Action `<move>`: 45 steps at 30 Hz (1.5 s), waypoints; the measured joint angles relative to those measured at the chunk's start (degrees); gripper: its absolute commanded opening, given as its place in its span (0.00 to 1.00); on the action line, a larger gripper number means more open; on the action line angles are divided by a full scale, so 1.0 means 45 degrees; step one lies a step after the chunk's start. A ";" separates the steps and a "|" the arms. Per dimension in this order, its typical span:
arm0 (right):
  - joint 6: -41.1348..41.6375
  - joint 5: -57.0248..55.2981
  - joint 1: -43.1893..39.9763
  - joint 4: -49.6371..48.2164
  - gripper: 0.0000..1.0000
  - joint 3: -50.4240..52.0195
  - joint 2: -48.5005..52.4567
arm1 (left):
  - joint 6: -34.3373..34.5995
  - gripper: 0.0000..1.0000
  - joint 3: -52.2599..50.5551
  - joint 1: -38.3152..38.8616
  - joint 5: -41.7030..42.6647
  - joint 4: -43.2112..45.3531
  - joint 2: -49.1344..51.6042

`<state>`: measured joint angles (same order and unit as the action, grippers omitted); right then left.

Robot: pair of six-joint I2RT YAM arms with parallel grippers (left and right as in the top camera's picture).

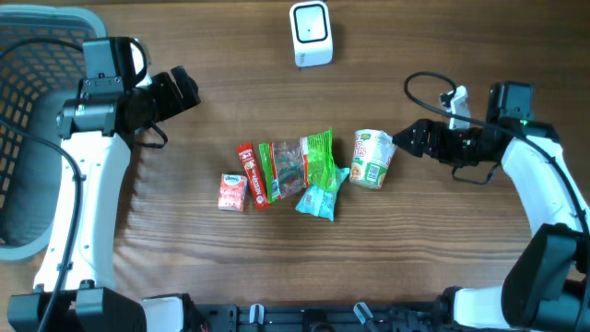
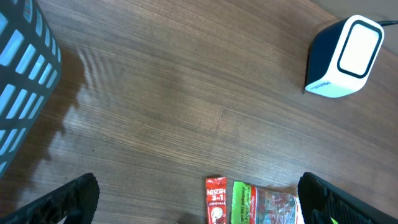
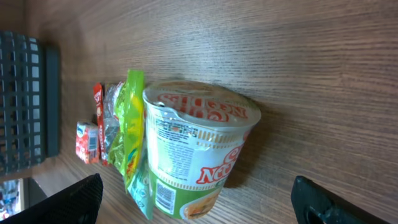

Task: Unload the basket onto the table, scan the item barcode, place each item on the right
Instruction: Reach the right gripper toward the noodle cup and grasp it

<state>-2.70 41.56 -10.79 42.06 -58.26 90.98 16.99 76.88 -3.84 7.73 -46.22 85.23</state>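
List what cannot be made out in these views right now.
Green-and-white paper noodle cup: any barcode print is too small to read, right wrist view.
Teal foil snack packet: print too small, overhead.
Red stick sachet: cut by the bottom edge, left wrist view.
Grey plastic mesh basket: cut by the left edge, overhead.

Sachet (image 2: 216, 199): white "3-1" and "ORIGINAL" on red; the brand line above reads "NESCAFE" tbh
Cup (image 3: 196, 149): red lettering on lid, can't make it out; side word starts with "N"; barcode low down
Scanner (image 2: 342, 57): side print too tiny
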 measured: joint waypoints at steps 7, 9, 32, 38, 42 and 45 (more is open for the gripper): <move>0.0146 0.0102 0.0000 -0.1248 0.93 0.0986 0.0000 | 0.0000 1.00 0.0000 0.0000 0.0000 0.0005 0.0000; 0.0243 0.0238 0.0000 -0.1923 0.87 0.1598 0.0000 | 0.0000 1.00 0.0000 0.0000 0.0005 0.0000 0.0000; 0.3371 0.2225 0.0005 -0.8704 0.73 0.5450 0.0000 | 0.0000 1.00 0.0000 0.0000 0.0005 0.0005 0.0000; 0.3580 0.2380 0.0311 -0.8947 0.73 0.5455 0.0000 | 0.0000 1.00 0.0000 0.0000 0.0000 0.0005 0.0000; 0.3818 0.1841 0.1127 -0.9238 0.73 0.5455 0.0000 | 0.0000 1.00 0.0000 0.0000 0.0000 0.0005 0.0000; 0.4051 0.1399 0.1579 -0.9559 0.73 0.5455 0.0000 | 0.0000 1.00 0.0000 0.0000 0.0005 0.0000 0.0000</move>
<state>15.53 47.86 -3.68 -0.95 -33.71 90.98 16.99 76.88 -3.84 7.75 -46.22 85.23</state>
